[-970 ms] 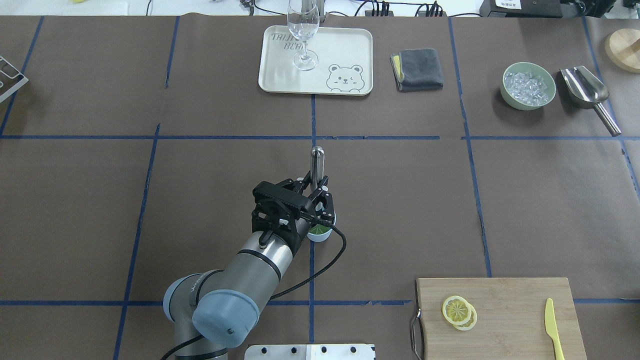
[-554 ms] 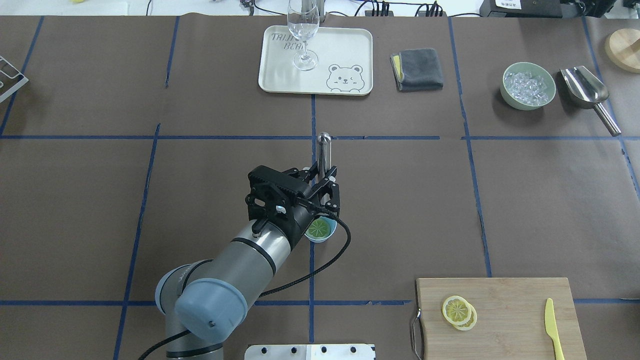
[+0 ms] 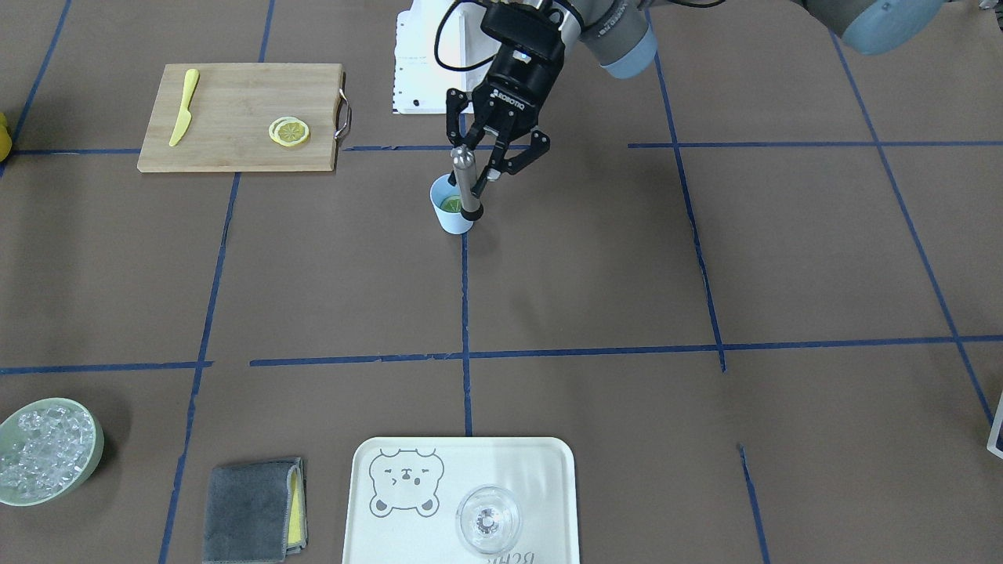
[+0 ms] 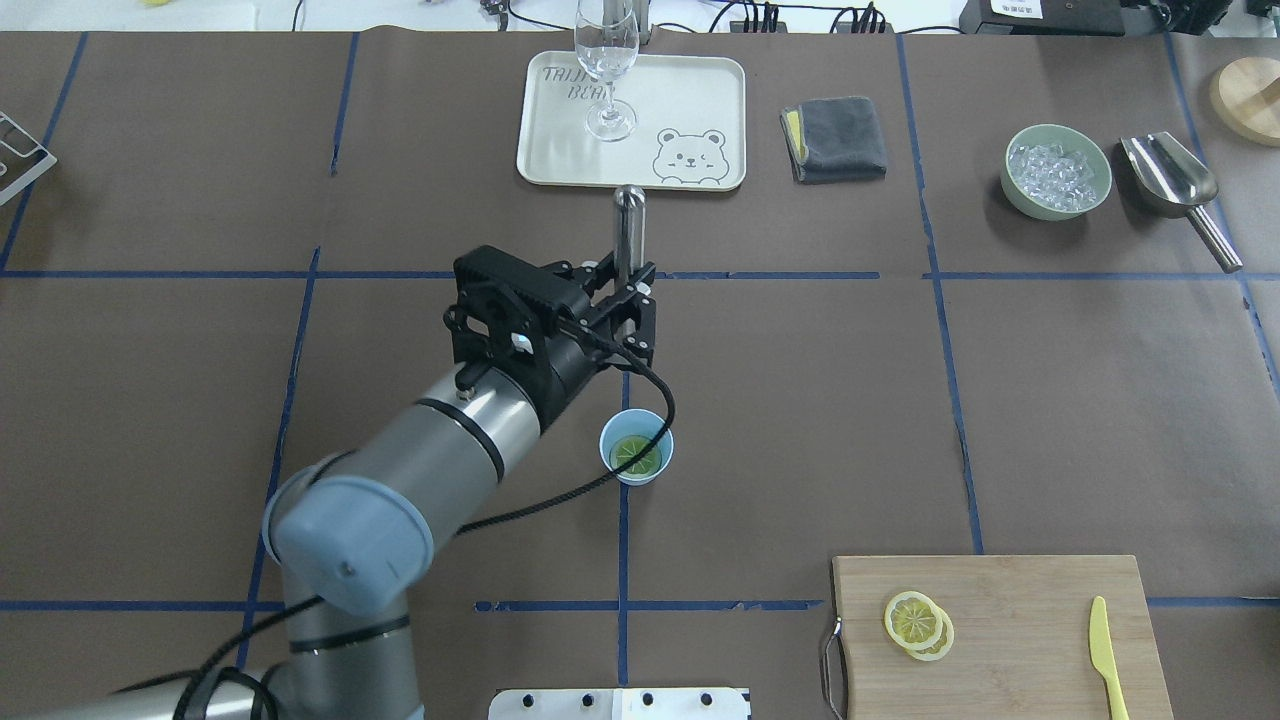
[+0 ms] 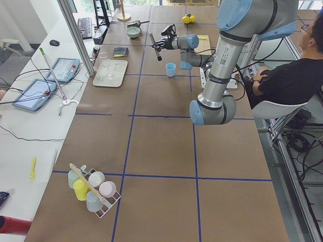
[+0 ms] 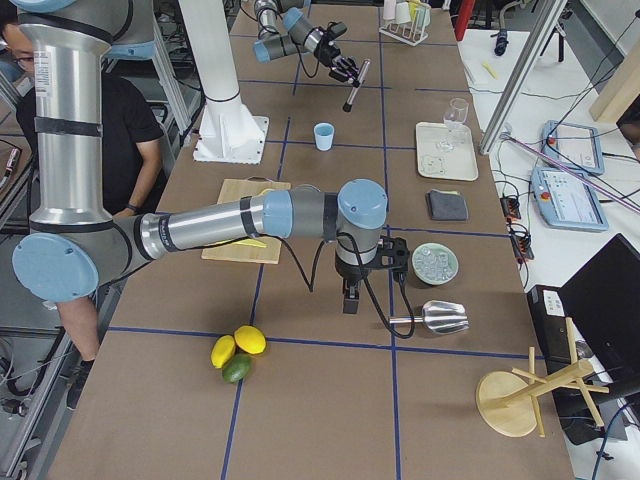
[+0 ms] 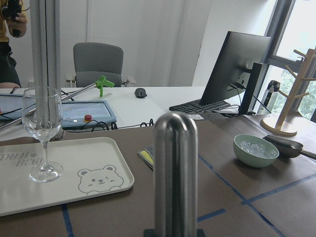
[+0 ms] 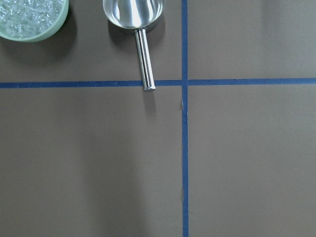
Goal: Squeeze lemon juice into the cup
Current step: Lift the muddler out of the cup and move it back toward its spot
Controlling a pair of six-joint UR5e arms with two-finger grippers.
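Note:
The light-blue cup [image 4: 637, 447] [image 3: 452, 210] stands near the table's middle with a round lemon slice [image 4: 637, 456] lying flat inside, greenish in the cup. My left gripper [image 4: 628, 295] [image 3: 471, 177] hangs raised just beyond the cup, on its far side, shut on an upright, slightly tilted metal rod [image 4: 630, 220] [image 7: 175, 173]. Two more lemon slices [image 4: 918, 622] overlap on the cutting board. My right gripper [image 6: 349, 293] points down at the table near the ice bowl; I cannot tell whether it is open or shut.
A wooden cutting board [image 4: 1020, 600] with a yellow knife [image 4: 1108, 660] lies front right. At the far side are a tray [image 4: 700, 100] with a wine glass [image 4: 607, 70], a grey cloth [image 4: 835, 138], an ice bowl [image 4: 1057, 170] and a metal scoop [image 4: 1170, 175].
My left gripper has lifted the rod out of the cup and carried it up and toward the table's far side. The cup and the slice in it are now uncovered.

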